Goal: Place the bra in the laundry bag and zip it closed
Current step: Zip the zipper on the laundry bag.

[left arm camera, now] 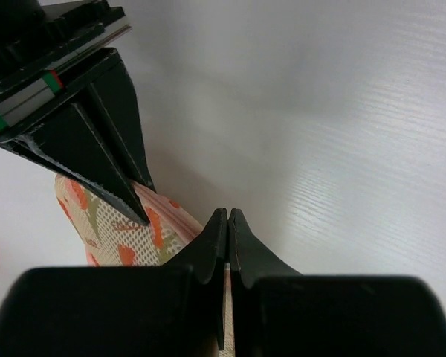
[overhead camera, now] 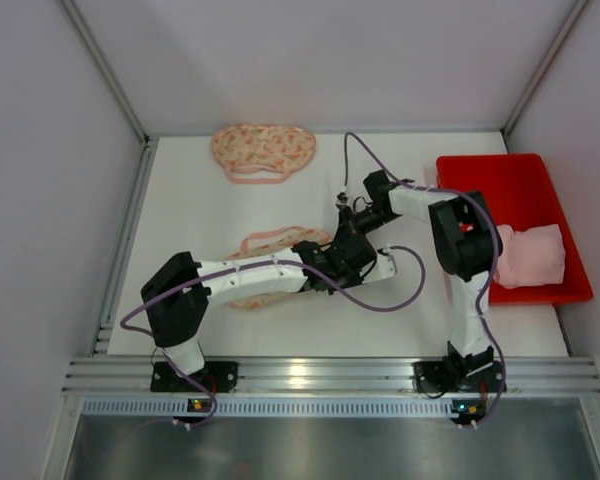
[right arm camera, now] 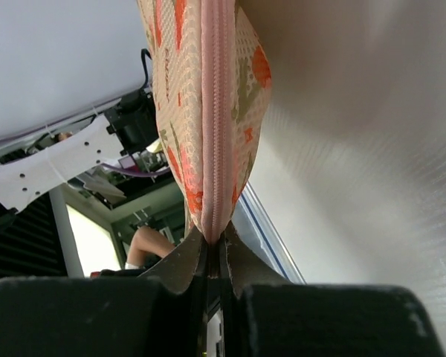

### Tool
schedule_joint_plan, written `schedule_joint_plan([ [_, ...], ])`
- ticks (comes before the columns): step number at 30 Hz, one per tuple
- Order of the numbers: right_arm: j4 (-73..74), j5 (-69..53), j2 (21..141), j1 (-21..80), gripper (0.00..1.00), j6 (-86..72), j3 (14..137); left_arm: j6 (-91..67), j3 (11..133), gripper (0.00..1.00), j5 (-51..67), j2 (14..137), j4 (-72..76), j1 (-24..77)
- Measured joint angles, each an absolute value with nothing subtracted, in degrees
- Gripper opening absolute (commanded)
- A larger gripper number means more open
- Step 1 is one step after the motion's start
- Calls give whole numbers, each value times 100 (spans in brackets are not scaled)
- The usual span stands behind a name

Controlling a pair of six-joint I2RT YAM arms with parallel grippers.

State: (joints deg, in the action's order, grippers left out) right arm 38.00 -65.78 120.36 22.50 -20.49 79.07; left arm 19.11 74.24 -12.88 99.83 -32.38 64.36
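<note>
Lying near the middle of the white surface (overhead camera: 280,330), the floral mesh laundry bag (overhead camera: 270,240) is partly covered by the left arm, which stretches across it. Its pink zipper runs straight into the right claw (right arm camera: 214,245), whose fingers are pinched tight on that zippered edge. The left claw (left arm camera: 227,216) is pressed together just beside the bag's mesh and close to the right claw; I cannot tell whether anything is caught between its fingers. A second floral piece (overhead camera: 265,150) with a pink loop lies at the far edge, well apart. To the right, a red bin (overhead camera: 480,175) holds a pink cloth bundle (overhead camera: 532,255).
</note>
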Motion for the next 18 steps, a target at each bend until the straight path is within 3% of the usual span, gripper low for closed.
schedule_joint_plan([
  [10, 5804, -6265, 12811, 2392, 0, -655, 9594, 2589, 6348, 0, -1286, 9233, -2777, 6816],
  [18, 6807, -5966, 13113, 2453, 0, 99, 9841, 2871, 6018, 0, -976, 8973, -2633, 7015],
])
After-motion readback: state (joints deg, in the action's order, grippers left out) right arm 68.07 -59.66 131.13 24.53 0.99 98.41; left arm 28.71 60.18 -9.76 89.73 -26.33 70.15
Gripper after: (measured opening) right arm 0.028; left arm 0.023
